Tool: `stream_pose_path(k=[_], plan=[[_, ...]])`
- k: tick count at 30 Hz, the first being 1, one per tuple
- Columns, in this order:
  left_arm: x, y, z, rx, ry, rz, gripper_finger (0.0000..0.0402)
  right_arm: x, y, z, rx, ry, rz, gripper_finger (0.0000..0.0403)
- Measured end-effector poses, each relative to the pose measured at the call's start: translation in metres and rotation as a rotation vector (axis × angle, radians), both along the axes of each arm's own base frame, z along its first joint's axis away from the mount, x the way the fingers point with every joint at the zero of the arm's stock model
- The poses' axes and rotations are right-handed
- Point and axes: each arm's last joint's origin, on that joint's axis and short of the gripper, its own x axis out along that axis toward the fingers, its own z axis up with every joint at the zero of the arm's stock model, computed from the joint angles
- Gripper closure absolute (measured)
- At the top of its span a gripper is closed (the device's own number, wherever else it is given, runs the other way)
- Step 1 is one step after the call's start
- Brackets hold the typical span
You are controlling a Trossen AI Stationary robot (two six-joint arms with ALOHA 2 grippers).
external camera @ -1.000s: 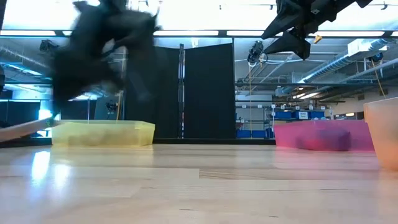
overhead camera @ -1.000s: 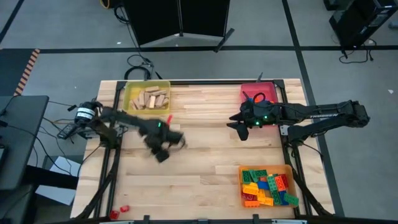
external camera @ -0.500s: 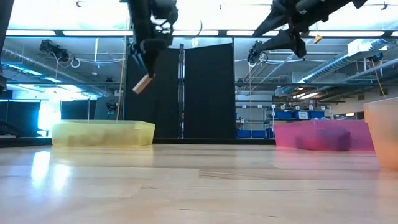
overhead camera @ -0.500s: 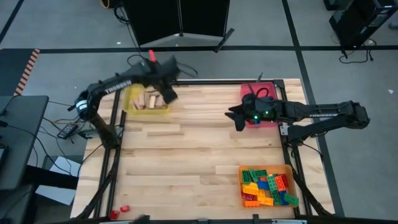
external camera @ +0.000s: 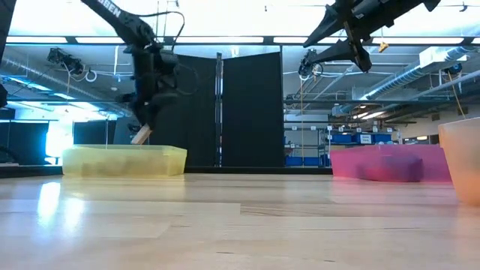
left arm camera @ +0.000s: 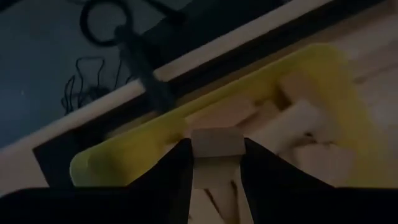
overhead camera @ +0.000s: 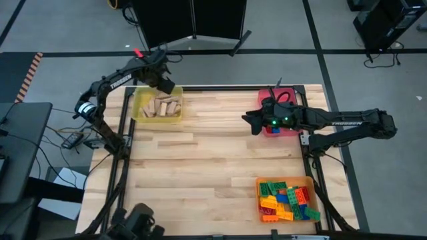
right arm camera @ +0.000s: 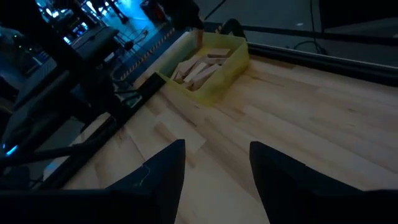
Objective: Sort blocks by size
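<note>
- Nearest the camera end of the table, the orange tray (overhead camera: pixel 285 198) was sitting full of studded bricks (overhead camera: pixel 287 200) in red, blue, green, yellow and orange. Nothing of mine was anywhere near it.
- Mid-table was just bare table (overhead camera: pixel 213 160) planks.
- Further back on my right side, my right gripper (overhead camera: pixel 248 122) hung just beside the red tray (overhead camera: pixel 278 105). Its fingers (right arm camera: pixel 163 177) stood apart with only wood showing between them, so it was empty-handed.
- At the far left corner, my left gripper (external camera: pixel 144 127) was clenched on a tan wooden block (left arm camera: pixel 216 142), hanging over the back edge of the yellow tray (overhead camera: pixel 157 107), which already held a heap of wooden blocks (overhead camera: pixel 162 107).
- What could've gone wrong: I was right over the far rim, not the middle. Letting go there, the block might clip the wall and tumble off the back of the table. It also hung tilted in the low view, so it could bounce off the pile.
- Versus a second earlier: my left arm had been down mid-table and swung all the way up to the tray since then. The right one barely moved, though its fingers had drawn in a bit.
</note>
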Motion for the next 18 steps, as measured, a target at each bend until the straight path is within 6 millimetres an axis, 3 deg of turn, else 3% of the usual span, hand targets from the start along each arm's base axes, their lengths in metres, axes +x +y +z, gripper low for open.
stream_pose_path(k=[8,18], plan=[[-0.027,0.004,-0.029,-0.032,0.096,0.117,0.0281,0.0,-0.001,0.0,0.011,-0.007,-0.027,0.0211],[-0.027,0.004,-0.031,-0.03,0.086,0.139,0.0239,0.0,-0.001,0.0,0.011,-0.007,-0.028,0.0212]])
